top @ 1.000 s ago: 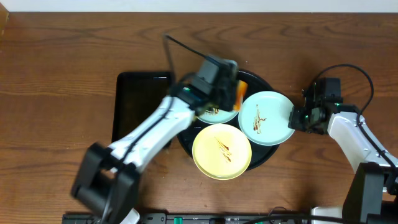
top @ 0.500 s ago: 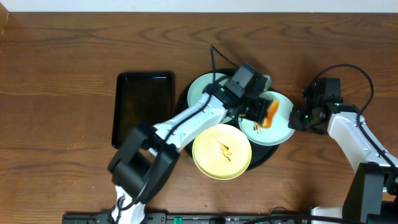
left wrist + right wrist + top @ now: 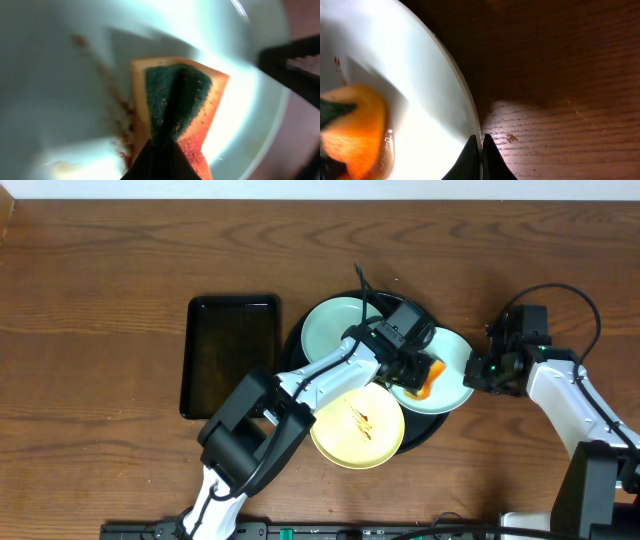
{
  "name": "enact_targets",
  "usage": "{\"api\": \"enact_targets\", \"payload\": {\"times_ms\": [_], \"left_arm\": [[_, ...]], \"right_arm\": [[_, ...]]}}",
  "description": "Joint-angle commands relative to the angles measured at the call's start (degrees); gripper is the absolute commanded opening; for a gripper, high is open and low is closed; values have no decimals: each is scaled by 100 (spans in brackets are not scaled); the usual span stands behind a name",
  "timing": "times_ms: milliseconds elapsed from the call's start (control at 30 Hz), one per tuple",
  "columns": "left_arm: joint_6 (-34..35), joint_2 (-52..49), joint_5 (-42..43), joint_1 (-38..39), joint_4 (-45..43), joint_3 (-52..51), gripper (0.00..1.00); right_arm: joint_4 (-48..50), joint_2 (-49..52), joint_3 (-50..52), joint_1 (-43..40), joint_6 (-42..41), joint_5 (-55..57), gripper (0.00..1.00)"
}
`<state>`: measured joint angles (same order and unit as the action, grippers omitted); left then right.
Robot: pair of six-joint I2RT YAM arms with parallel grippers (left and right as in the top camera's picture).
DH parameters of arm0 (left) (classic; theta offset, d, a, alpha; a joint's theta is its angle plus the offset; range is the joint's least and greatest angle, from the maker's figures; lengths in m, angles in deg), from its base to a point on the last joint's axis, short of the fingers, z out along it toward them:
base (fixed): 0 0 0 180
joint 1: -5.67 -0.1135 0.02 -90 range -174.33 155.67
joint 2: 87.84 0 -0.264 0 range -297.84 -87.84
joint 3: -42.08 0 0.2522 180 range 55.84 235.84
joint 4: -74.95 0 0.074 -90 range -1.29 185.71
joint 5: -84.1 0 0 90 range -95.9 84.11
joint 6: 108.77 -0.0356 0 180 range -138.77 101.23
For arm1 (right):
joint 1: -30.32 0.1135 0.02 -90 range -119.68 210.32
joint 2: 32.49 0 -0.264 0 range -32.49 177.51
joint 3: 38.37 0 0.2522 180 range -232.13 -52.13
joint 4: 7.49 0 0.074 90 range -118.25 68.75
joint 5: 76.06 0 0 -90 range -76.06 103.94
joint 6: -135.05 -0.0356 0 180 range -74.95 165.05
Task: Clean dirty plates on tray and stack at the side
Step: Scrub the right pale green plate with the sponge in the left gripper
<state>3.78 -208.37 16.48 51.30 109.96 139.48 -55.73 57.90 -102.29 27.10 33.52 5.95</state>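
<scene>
Now, my left gripper (image 3: 418,368) clamps the sponge (image 3: 175,90); my right gripper (image 3: 481,142) pins the plate (image 3: 455,355) by its rim. I press flat along the smear (image 3: 112,100).

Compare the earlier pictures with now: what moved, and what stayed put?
The left claw, holding the orange-and-green sponge, swung from the rear pale mint-blue round plastic plate rightward onto the right-hand mint-blue plate, pressing the sponge there. The right claw kept pinching that plate's rim; the pale yellow round plate stayed put.

Likely a robotics lab: cabled left arm (image 3: 320,370) and right arm (image 3: 562,392) at a wood-grain table (image 3: 100,260).
</scene>
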Motion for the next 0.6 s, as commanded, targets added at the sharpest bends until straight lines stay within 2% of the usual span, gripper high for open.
{"api": "enact_targets", "payload": {"times_ms": [0, 67, 233, 367, 567], "left_arm": [[22, -33, -1443, -35, 160, 66, 7], [-37, -33, -1692, -68, 90, 66, 8], [-131, 44, -1696, -146, -81, 116, 7], [-433, 323, -1298, -144, -81, 223, 7], [-428, 741, -955, -140, -81, 256, 7]], "right_arm": [[-57, 37, -74, -13, 0, 0, 1], [-85, 37, -74, -13, 2, 0, 1], [-125, 37, -74, -13, 0, 0, 1], [-129, 37, -74, -13, 2, 0, 1], [-127, 37, -74, -13, 0, 0, 1]]}}
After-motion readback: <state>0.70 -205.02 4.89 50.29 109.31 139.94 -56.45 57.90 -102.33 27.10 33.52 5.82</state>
